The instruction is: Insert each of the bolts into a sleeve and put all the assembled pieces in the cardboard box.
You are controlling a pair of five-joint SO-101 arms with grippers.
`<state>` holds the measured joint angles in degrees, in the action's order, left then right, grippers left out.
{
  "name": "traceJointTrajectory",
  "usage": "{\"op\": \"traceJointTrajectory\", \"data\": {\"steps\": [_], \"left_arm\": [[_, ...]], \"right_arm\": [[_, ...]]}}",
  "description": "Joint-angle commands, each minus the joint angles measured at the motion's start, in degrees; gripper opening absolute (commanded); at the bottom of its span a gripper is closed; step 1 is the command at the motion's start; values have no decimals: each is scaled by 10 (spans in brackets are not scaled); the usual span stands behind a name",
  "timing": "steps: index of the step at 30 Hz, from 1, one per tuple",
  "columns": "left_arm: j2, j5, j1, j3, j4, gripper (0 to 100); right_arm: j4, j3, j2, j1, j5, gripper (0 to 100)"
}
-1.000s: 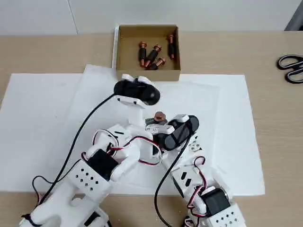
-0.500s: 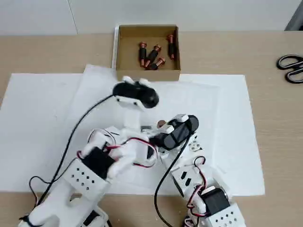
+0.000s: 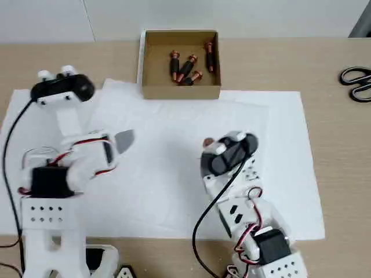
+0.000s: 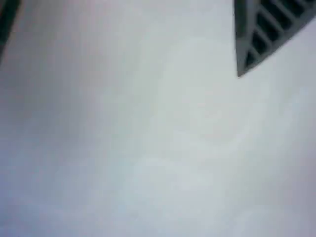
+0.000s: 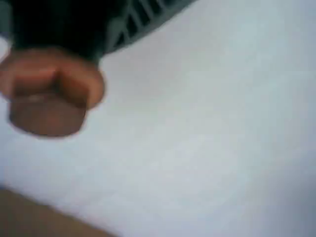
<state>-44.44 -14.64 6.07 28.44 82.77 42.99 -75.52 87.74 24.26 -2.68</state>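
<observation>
While four assembled pieces (image 3: 186, 66) lie inside the cardboard box (image 3: 181, 91), the right gripper (image 3: 211, 147) hangs over the white sheet (image 3: 162, 185) on the near side of the box, its jaws pinching a copper-headed bolt (image 5: 49, 94) (the shank is hidden behind the jaws). Well off the box's near left corner, the left gripper (image 3: 122, 141) sits low over the same sheet, jaws spread.
</observation>
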Motion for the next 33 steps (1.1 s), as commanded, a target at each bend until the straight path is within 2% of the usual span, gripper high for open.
{"op": "traceJointTrajectory", "data": {"steps": [1,15,19,23,33], "left_arm": [[-10,42,40,-26,11,289],[-10,46,46,-22,14,288],[-10,47,46,-2,14,288],[-10,47,46,5,14,288],[-10,47,46,7,13,288]], "right_arm": [[2,183,-126,-7,4,4],[-1,938,-918,-18,7,4],[-58,1114,-1125,-20,7,4],[-102,1255,-1296,-15,6,6],[-102,1575,-1610,2,6,35]]}}
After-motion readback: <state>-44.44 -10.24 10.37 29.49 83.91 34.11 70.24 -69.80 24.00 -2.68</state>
